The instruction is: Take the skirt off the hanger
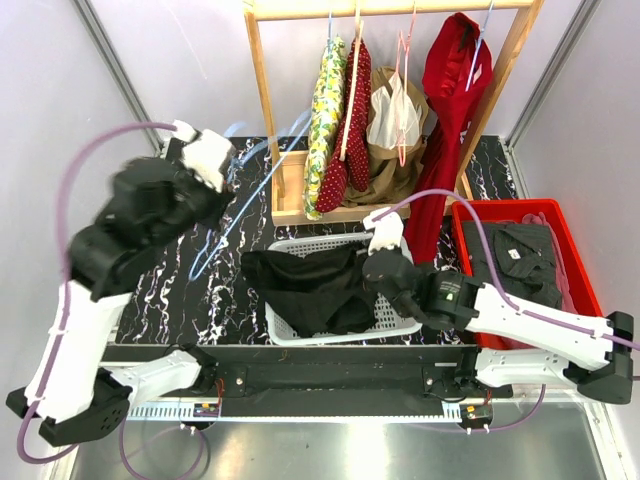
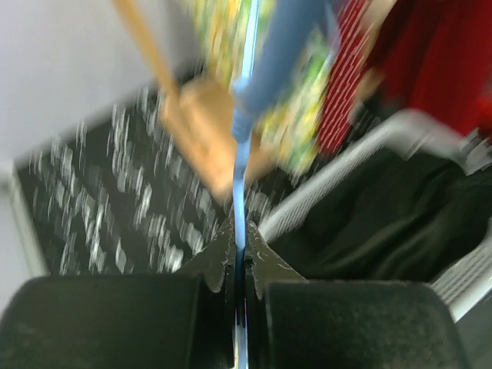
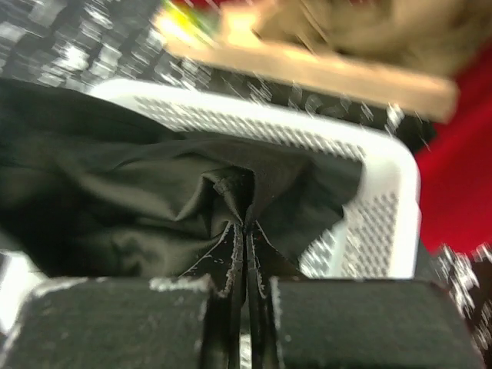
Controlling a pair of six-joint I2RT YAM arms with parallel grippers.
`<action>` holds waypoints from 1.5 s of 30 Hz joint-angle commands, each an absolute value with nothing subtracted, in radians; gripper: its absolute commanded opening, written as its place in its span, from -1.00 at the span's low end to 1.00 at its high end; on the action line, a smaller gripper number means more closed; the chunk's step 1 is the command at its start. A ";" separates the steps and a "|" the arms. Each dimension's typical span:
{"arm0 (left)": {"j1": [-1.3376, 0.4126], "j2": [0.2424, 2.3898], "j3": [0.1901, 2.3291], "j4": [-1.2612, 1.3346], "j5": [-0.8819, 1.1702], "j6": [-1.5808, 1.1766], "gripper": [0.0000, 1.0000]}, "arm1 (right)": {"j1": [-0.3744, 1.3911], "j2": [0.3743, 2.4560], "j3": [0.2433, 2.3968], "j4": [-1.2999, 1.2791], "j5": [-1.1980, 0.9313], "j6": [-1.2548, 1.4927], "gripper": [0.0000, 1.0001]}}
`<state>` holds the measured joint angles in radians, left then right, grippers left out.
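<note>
Black skirt pinched between jaws of right gripper.

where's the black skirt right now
In the top view the black skirt lies draped in the white basket, in front of the wooden rack and left of the red bin, with the right gripper shut on its right edge.

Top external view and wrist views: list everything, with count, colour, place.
white perforated plastic basket: one, white, table centre
black fabric skirt: one, black, draped over basket
thin blue wire hanger: one, blue, left of rack
wooden clothes rack: one, light wood, table rear
hanging garments: at least four, yellow floral, red dotted, tan, red, on rack
red plastic crate: one, red, right, holding dark folded clothing
black marbled table: one, white-veined, underneath
left hand: one, black, shut on hanger
right hand: one, black, shut on skirt
</note>
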<state>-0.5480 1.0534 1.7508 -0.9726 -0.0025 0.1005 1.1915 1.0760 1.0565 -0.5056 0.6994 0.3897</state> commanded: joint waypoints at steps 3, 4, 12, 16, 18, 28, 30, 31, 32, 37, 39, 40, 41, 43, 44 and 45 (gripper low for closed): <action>-0.546 1.022 1.634 -1.067 -0.245 0.170 -1.00 | 1.197 1.126 1.023 -0.708 0.879 0.612 -1.00; -0.546 1.031 1.629 -1.078 -0.247 0.173 -1.00 | 1.195 1.162 1.034 -0.739 0.888 0.636 -1.00; -0.545 1.161 1.765 -1.127 -0.241 0.212 -1.00 | 1.163 1.434 1.092 -1.135 0.850 0.960 -1.00; -0.545 1.250 1.926 -1.149 -0.218 0.232 -1.00 | 1.173 1.543 1.121 -1.276 0.847 1.097 -1.00; -0.545 1.310 2.026 -1.150 -0.203 0.242 -1.00 | 1.180 1.487 1.147 -1.293 0.864 1.112 -0.81; -0.538 1.623 2.403 -1.143 -0.069 0.285 -1.00 | 1.218 0.919 0.999 -0.818 0.846 0.792 0.58; -0.540 1.687 2.457 -1.135 -0.074 0.282 -1.00 | 1.220 0.844 0.944 -0.723 0.821 0.759 0.55; -0.531 1.704 2.486 -1.121 -0.078 0.281 -1.00 | 1.221 0.829 0.931 -0.701 0.799 0.732 0.54; -0.525 1.726 2.493 -1.109 -0.078 0.281 -1.00 | 1.221 0.819 0.914 -0.674 0.789 0.723 0.54; -0.480 1.753 2.510 -1.042 -0.115 0.298 -1.00 | 1.236 0.772 0.888 -0.515 0.723 0.615 0.48; -0.462 1.732 2.490 -1.043 -0.103 0.296 -1.00 | 1.235 0.784 0.903 -0.428 0.732 0.507 0.53; -0.439 1.686 2.449 -1.043 -0.088 0.290 -1.00 | 1.236 0.799 0.922 -0.343 0.736 0.464 0.55; -0.430 1.657 2.421 -1.043 -0.074 0.282 -1.00 | 1.235 0.846 0.975 -0.303 0.741 0.418 0.56; -0.423 1.556 2.331 -1.042 -0.060 0.285 -1.00 | 1.235 0.905 1.037 -0.194 0.753 0.287 0.59; -0.423 1.519 2.301 -1.043 -0.055 0.288 -1.00 | 1.235 0.935 1.096 -0.157 0.755 0.247 0.59; -0.423 1.485 2.275 -1.051 -0.040 0.290 -1.00 | 1.235 0.992 1.124 -0.123 0.752 0.179 0.60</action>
<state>-0.4290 1.6810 2.3425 -1.0988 -0.0925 0.2806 1.2263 0.8761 0.9695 -0.4263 0.7418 0.4553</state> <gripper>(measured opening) 0.024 0.791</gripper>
